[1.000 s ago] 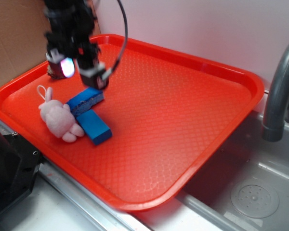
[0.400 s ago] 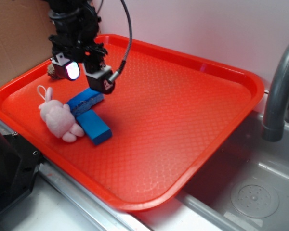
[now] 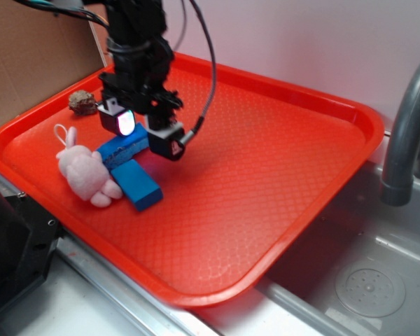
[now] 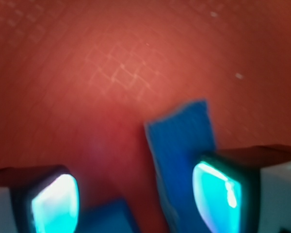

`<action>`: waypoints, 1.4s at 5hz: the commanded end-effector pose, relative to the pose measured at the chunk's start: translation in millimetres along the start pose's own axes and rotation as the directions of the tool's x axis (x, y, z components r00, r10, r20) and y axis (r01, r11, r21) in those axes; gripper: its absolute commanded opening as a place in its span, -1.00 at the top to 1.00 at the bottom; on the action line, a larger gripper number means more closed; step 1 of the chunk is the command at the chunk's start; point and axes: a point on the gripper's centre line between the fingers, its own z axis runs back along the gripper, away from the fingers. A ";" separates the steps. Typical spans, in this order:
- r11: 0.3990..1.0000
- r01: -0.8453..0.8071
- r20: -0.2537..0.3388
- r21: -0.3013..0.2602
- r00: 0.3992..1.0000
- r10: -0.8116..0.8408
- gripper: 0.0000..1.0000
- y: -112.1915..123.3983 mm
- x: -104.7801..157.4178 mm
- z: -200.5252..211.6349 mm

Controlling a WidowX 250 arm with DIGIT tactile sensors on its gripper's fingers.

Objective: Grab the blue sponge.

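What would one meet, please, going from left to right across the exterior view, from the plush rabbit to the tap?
Plush rabbit → blue sponge → gripper → bare red tray → grey tap.

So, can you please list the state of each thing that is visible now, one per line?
gripper: jaws open, empty, over the sponge's far end
blue sponge: lying flat on the tray, not grasped
blue block: lying flat, beside the sponge
pink plush: lying on the tray, against the sponge
red tray: flat beside the sink
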 end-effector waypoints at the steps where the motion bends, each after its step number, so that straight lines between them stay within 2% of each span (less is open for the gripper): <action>1: 0.998 -0.051 0.066 0.032 0.997 0.049 -1.00 3.1 8.4 4.1; 3: 0.998 -0.051 0.066 0.032 0.997 0.049 -1.00 3.1 8.4 4.1; 4: 0.999 -0.032 0.109 -0.004 0.994 0.032 -1.00 14.5 -15.8 25.5; 5: 0.997 -0.061 0.165 -0.055 0.984 0.070 -1.00 40.7 -51.0 46.9; 6: 0.991 -0.093 0.158 -0.093 0.982 0.107 -1.00 57.8 -52.7 52.8; 7: 0.994 -0.092 0.115 -0.060 0.989 0.098 -1.00 57.1 -35.5 36.5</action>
